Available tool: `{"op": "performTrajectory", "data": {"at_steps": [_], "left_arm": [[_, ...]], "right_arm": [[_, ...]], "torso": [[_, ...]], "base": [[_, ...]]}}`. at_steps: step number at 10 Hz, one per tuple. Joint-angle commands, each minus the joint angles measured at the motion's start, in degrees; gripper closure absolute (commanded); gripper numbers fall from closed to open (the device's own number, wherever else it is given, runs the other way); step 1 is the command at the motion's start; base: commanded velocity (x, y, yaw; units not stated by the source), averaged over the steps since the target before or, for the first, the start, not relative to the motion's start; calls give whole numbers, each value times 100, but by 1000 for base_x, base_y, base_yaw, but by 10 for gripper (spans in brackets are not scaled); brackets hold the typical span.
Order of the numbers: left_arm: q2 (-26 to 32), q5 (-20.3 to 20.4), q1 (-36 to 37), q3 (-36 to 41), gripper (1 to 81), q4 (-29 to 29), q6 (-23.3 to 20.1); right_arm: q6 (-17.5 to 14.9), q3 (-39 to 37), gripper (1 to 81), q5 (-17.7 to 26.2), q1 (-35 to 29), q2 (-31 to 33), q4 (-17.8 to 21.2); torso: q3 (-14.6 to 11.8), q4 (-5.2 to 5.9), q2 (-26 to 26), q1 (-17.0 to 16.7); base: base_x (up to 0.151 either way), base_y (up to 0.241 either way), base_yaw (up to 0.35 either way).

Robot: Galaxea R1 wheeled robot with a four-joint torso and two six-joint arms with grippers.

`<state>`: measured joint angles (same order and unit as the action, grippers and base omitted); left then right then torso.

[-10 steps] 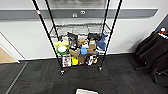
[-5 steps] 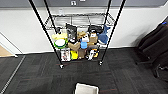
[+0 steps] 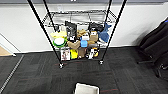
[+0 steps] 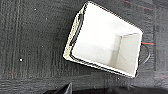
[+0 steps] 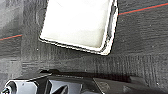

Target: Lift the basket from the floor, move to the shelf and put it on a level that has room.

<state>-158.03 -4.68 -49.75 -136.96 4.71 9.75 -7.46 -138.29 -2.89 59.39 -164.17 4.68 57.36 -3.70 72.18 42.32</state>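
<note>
The basket (image 3: 86, 89), small with an off-white cloth lining and a dark rim, sits on the dark grey carpet floor (image 3: 37, 72) at the near edge of the head view. Both wrist views look down into the basket (image 4: 105, 40) (image 5: 77, 23) from above, and it rests on the carpet with nothing touching it. Beyond it stands the shelf (image 3: 77, 37), a tall black wire rack on small castors. Its wire level (image 3: 77, 17) higher up looks bare, while the lower tiers are crowded with boxes, bags and toys.
A white wall runs behind the rack. Dark bags or a chair (image 3: 156, 50) stand at the right. A strip of tan wooden flooring (image 3: 3, 51) shows at the far left. Red tape lines (image 3: 108, 90) mark the carpet near the basket.
The whole head view has shifted: the rack now looks closer and higher in the picture, and more of the basket shows at the near edge.
</note>
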Motion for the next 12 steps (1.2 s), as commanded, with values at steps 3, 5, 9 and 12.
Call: {"op": "performTrajectory", "data": {"at_steps": [3, 5, 9, 12], "left_arm": [[-10, -473, 611, -68, 10, -22, 9], [-19, -472, 567, -68, 10, -22, 0], [-80, -481, 664, -68, 10, -31, 0], [-168, -516, 848, -68, 10, -40, 9]], "right_arm": [[-1, 40, 10, 491, -458, 40, 86], [34, 22, 10, 491, -450, 40, 86], [43, -30, 10, 482, -450, 40, 94], [43, -118, 10, 491, -572, 40, 155]], "torso": [[2, 0, 942, 601], [220, 0, 1331, 848], [871, 0, 1965, 1245], [870, 0, 2538, 1611]], "base": [[0, 0, 0], [0, 0, 0], [0, 0, 0], [0, 0, 0]]}}
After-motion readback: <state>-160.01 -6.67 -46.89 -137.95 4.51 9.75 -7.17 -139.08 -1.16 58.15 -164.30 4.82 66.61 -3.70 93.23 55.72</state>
